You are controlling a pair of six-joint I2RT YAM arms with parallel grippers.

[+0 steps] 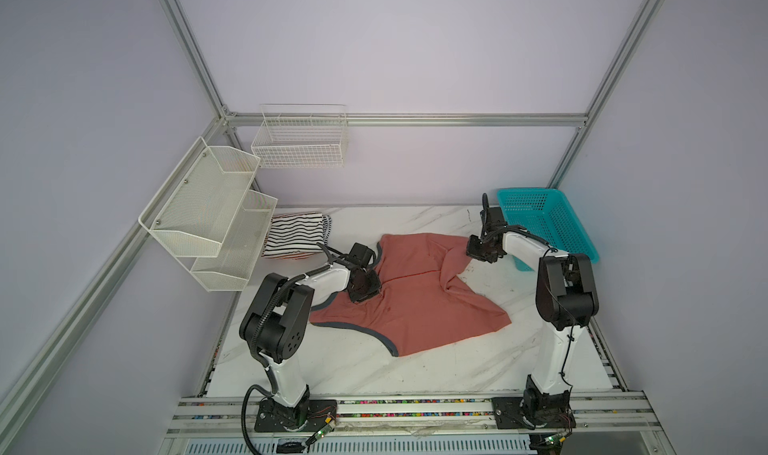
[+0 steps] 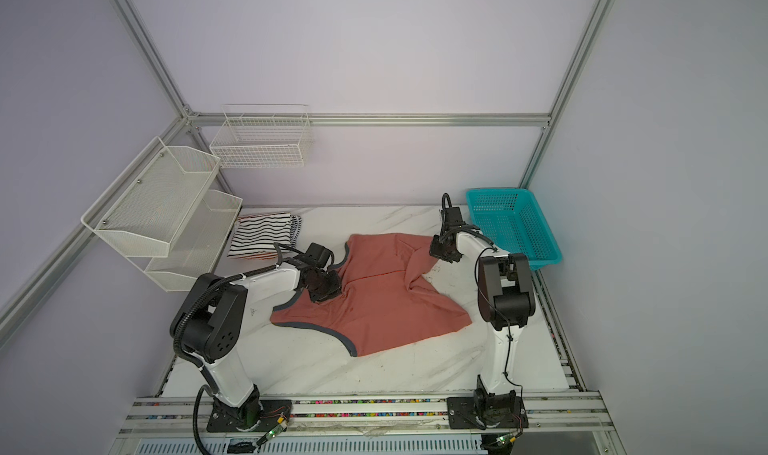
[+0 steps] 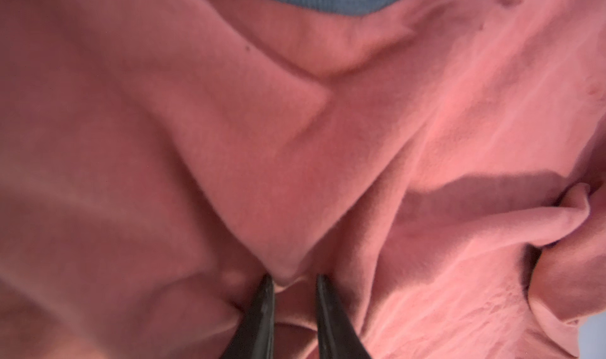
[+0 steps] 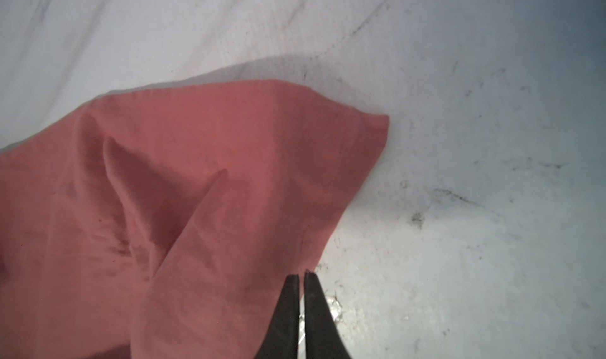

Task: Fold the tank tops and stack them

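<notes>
Seemingly spreading the salmon top (image 1: pixel 415 303): left fingers (image 3: pixel 262 311) pinch its middle fold, right fingers (image 4: pixel 288 311) sit shut at its hem; next should pull it flat.

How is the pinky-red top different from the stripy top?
The pinky-red top lies spread out and rumpled mid-table; the stripy top is folded at the back left. The pinky-red top is plain with grey-blue edging; the stripy top is white with black lines. The left gripper pinches the pinky-red top; no gripper touches the stripy top. Both are cloth tops.
</notes>
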